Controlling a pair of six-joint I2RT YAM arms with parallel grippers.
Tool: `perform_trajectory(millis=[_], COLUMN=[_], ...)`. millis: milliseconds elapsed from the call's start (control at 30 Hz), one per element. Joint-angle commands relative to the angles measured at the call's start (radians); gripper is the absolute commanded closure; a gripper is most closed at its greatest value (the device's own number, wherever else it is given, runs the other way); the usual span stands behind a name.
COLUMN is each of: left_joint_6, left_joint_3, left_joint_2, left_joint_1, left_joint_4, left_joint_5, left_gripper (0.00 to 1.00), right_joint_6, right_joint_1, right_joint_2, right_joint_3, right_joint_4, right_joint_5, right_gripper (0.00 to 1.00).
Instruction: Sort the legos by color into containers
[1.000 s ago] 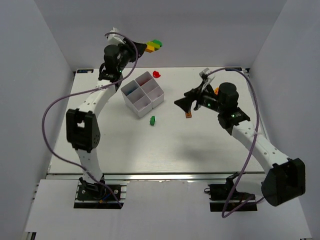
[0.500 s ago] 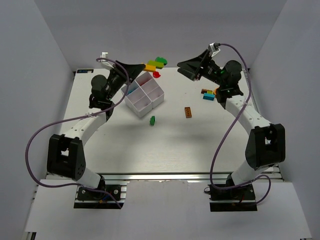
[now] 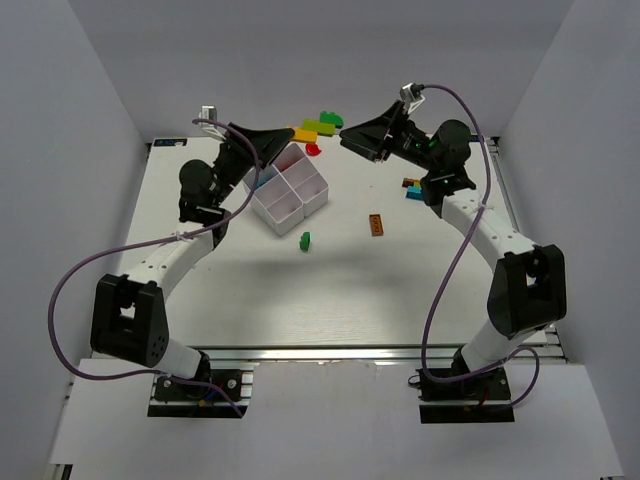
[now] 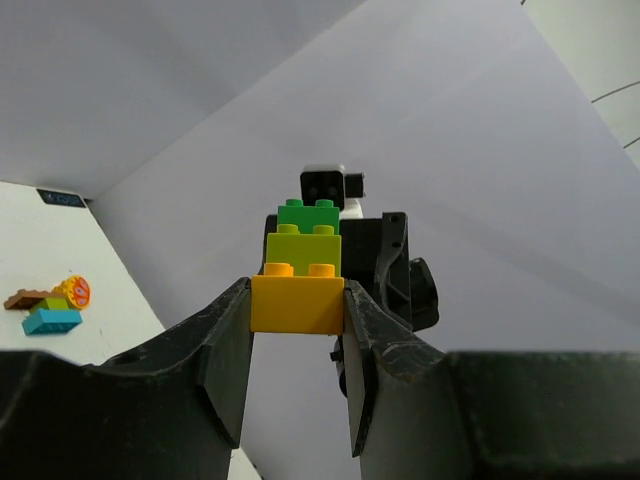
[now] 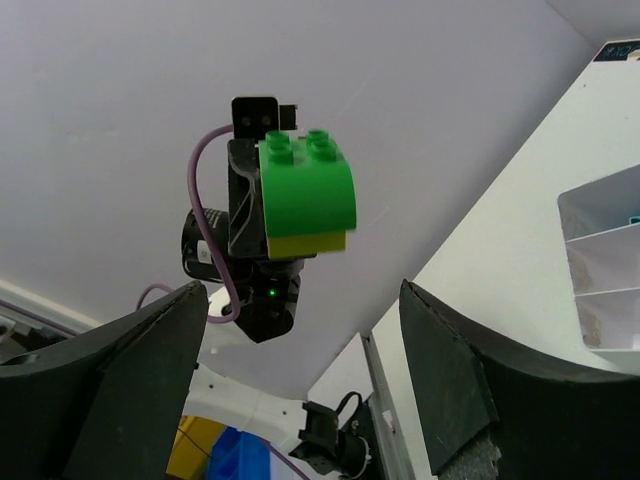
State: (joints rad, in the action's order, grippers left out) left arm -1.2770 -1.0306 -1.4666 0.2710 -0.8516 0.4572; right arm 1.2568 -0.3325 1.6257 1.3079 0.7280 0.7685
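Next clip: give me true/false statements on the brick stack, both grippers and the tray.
The left gripper clamps the brick stack by its yellow-orange end brick. True.
The right gripper is shut on the stack's green brick. False: its fingers stand wide open.
A loose green brick lies on the table near the white tray. True.
The stack sits in a tray compartment. False: it is held in the air.

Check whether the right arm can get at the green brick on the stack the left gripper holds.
Probably yes. The right gripper is open and faces the green brick with nothing between them; the left gripper clamps only the yellow brick at the opposite end.
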Motion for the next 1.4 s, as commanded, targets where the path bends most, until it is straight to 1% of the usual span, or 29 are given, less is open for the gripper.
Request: perform_trajectory(millis=[0, 300, 433, 567, 800, 900, 1033, 1067, 1100, 1133, 1200, 1267, 1333, 1367], left_joint_6=[-0.024, -0.045, -0.051, -0.061, -0.061, -0.059, -0.064, -0.065, -0.065, -0.070, -0.073, -0.081, -0.081, -0.082], left_joint_3=[0.023, 0.046, 0.047, 0.046, 0.047, 0.047, 0.056, 0.060, 0.061, 0.064, 0.066, 0.063, 0.058, 0.053], left_joint_2=[0.042, 0.043, 0.037, 0.028, 0.017, 0.014, 0.012, 0.012, 0.011, 0.011, 0.008, 0.002, -0.004, -0.005], left_joint_1=[0.014, 0.030, 0.033, 0.033, 0.031, 0.031, 0.031, 0.033, 0.031, 0.031, 0.031, 0.033, 0.033, 0.031], left_joint_4=[-0.047, -0.073, -0.079, -0.092, -0.090, -0.089, -0.090, -0.092, -0.092, -0.090, -0.090, -0.076, -0.070, -0.066], left_joint_5=[0.018, 0.015, 0.011, 0.011, 0.009, 0.009, 0.009, 0.009, 0.009, 0.009, 0.011, 0.011, 0.012, 0.011], left_gripper=[1.00, 1.00, 1.00, 1.00, 1.00, 1.00, 1.00, 1.00, 1.00, 1.00, 1.00, 1.00, 0.85, 0.75], right_joint_6=[-0.060, -0.092, -0.097, -0.111, -0.109, -0.102, -0.094, -0.088, -0.083, -0.077, -0.060, -0.056, -0.054, -0.054], right_joint_1=[-0.013, -0.022, -0.023, -0.025, -0.023, -0.023, -0.023, -0.023, -0.023, -0.023, -0.023, -0.025, -0.023, -0.022], right_joint_2=[0.013, 0.072, 0.079, 0.079, 0.083, 0.088, 0.095, 0.097, 0.099, 0.102, 0.103, 0.105, 0.103, 0.103], right_joint_3=[0.082, 0.142, 0.140, 0.142, 0.151, 0.156, 0.160, 0.160, 0.159, 0.157, 0.152, 0.149, 0.148, 0.148], right_joint_4=[0.016, 0.011, 0.013, 0.021, 0.050, 0.063, 0.086, 0.094, 0.108, 0.119, 0.146, 0.152, 0.165, 0.165], right_joint_5=[0.005, 0.006, 0.003, 0.003, 0.006, 0.008, 0.012, 0.015, 0.018, 0.023, 0.028, 0.031, 0.034, 0.035], right_gripper=[0.18, 0.21, 0.27, 0.36, 0.36, 0.40, 0.49, 0.55, 0.58, 0.66, 0.73, 0.78, 0.85, 0.87])
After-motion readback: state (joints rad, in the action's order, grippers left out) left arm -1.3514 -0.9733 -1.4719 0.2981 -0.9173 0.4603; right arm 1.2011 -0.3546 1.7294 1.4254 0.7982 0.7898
